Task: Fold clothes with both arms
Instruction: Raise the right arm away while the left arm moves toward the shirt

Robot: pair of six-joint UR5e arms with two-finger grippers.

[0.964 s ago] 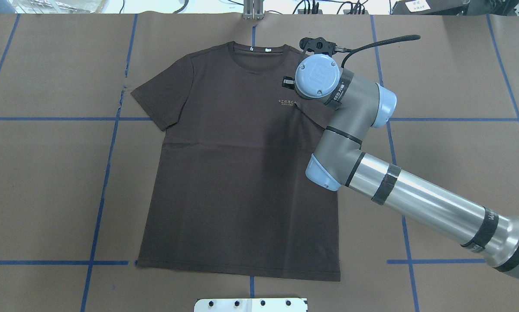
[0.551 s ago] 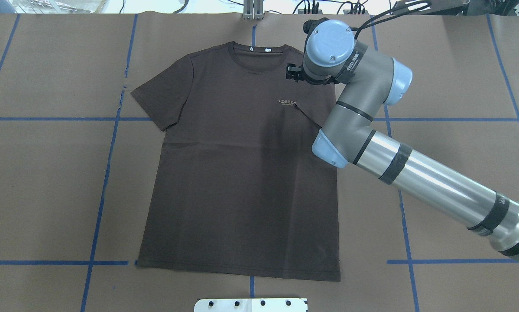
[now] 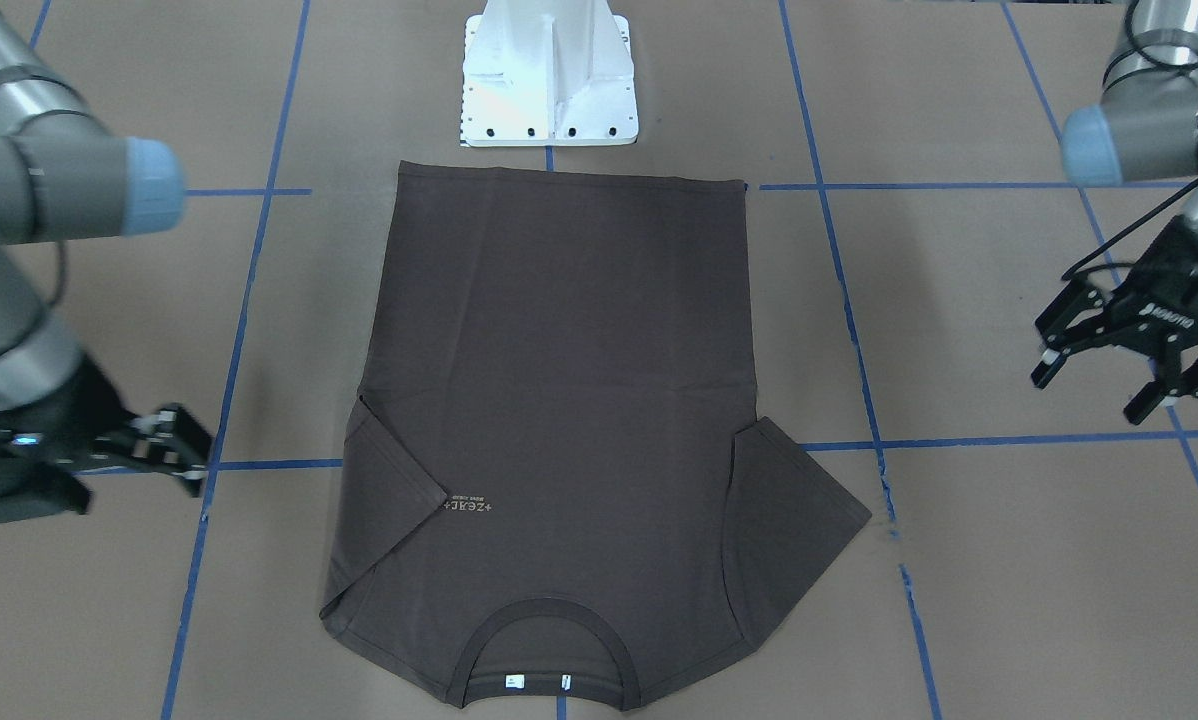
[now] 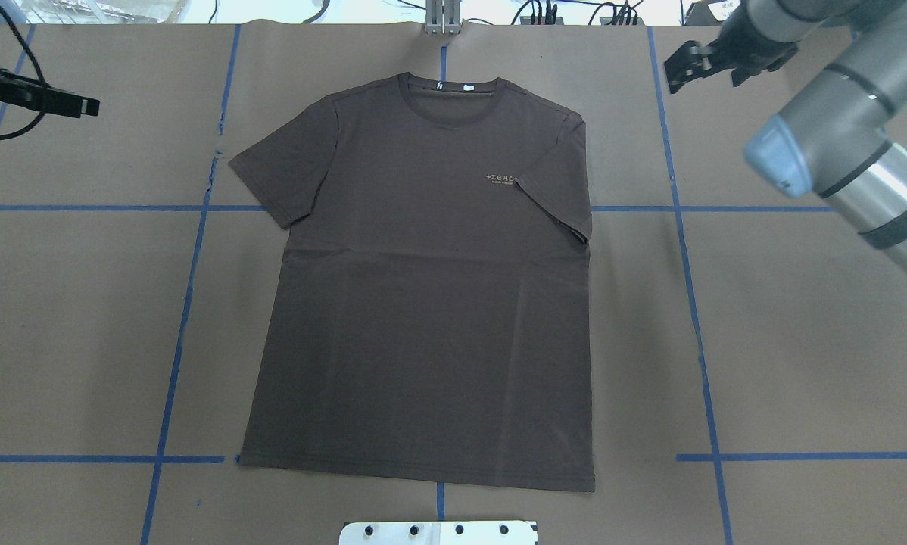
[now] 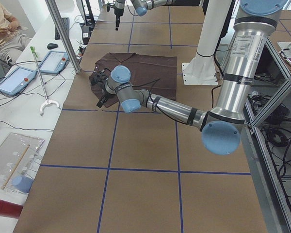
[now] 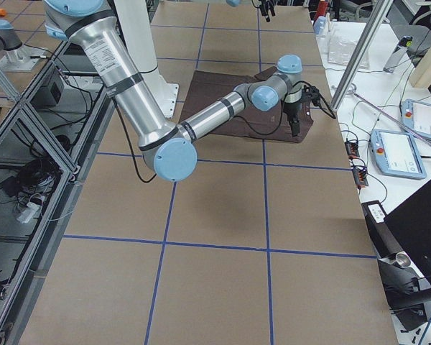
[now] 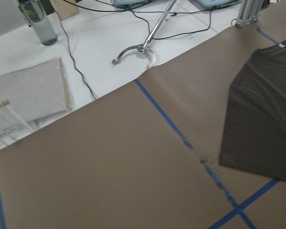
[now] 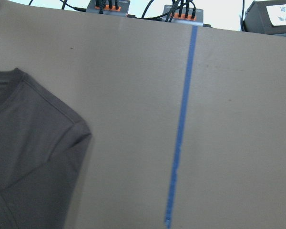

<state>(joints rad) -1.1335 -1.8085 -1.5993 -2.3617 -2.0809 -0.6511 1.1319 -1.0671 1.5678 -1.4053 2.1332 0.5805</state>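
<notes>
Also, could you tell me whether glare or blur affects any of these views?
Overhead exterior: T-shirt evenly lit and sharp, chest lettering visible; the strip beyond the table is blown out. Front-facing: the white pedestal base glares. Left wrist: soft overall, white benchtop washed out. Right wrist: slightly soft, bright background at top.

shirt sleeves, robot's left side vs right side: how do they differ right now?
Left-side sleeve lies spread outward; right-side sleeve is folded in over the chest. Left-side sleeve sticks out past the T-shirt body; right-side sleeve sits inside its outline, hem tip reaching the chest lettering. Shared: both lie flat; left claw and right claw hold neither.
</notes>
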